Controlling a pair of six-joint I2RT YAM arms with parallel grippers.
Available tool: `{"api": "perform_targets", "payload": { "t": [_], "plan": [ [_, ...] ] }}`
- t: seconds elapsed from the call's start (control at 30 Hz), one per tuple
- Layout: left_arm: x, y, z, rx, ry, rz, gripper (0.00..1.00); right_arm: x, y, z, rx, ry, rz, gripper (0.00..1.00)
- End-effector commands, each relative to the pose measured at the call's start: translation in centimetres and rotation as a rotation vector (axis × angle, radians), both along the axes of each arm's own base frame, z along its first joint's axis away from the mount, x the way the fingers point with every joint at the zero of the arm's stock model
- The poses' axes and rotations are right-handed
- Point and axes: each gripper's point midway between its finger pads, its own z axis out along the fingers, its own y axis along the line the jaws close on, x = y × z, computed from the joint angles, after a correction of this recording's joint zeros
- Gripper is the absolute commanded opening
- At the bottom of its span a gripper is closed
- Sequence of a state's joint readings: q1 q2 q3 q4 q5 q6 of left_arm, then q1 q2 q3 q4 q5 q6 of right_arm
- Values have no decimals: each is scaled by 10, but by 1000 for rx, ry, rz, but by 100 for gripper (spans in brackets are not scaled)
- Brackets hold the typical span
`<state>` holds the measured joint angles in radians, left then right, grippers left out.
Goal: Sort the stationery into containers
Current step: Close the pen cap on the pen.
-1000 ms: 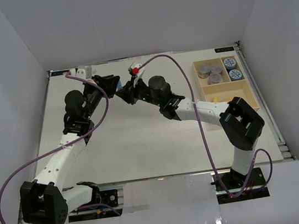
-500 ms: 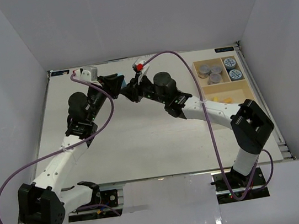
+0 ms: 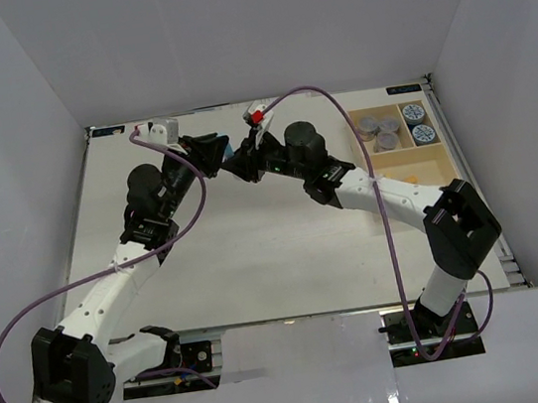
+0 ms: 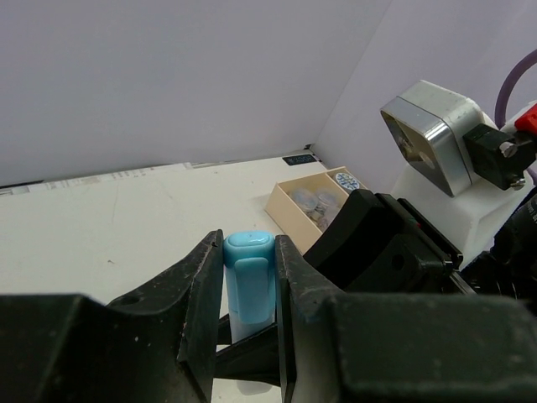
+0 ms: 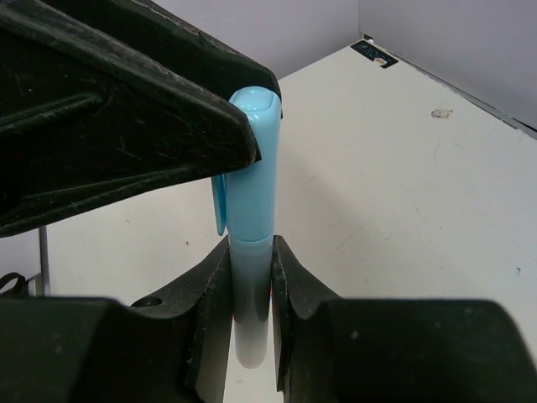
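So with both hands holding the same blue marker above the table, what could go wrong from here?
1. The left hand grips the cap and the right hand the barrel of the blue marker; moving apart may pull the cap off.
2. An early release could drop it onto the table, far from the wooden tray.
3. The arms' purple cables hang close and might snag.

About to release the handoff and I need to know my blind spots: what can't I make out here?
- Blue marker: partly hidden by both sets of fingers in the wrist views; barely visible from the top.
- Tray: near section covered by the right arm, top view; cut off by fingers, left wrist.
- Tape rolls: patterns too small.
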<state>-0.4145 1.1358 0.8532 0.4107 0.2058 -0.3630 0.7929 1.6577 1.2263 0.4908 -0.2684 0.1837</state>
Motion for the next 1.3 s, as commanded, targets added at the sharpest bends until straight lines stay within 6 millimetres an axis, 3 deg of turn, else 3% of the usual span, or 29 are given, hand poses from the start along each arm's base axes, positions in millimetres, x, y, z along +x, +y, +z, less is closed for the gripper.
{"api": "perform_targets", "payload": {
  "t": [0.0,0.63,1.27],
  "plan": [
    [-19,-22,-92,131,290,-98,11,-16,-22,159,307,-339,22,8],
    [-33,-48,-140,210,468,-145,2,-10,-51,217,398,-437,36,8],
    [-43,-67,-179,302,583,-201,0,-7,-67,255,393,-507,46,8]
  ]
}}
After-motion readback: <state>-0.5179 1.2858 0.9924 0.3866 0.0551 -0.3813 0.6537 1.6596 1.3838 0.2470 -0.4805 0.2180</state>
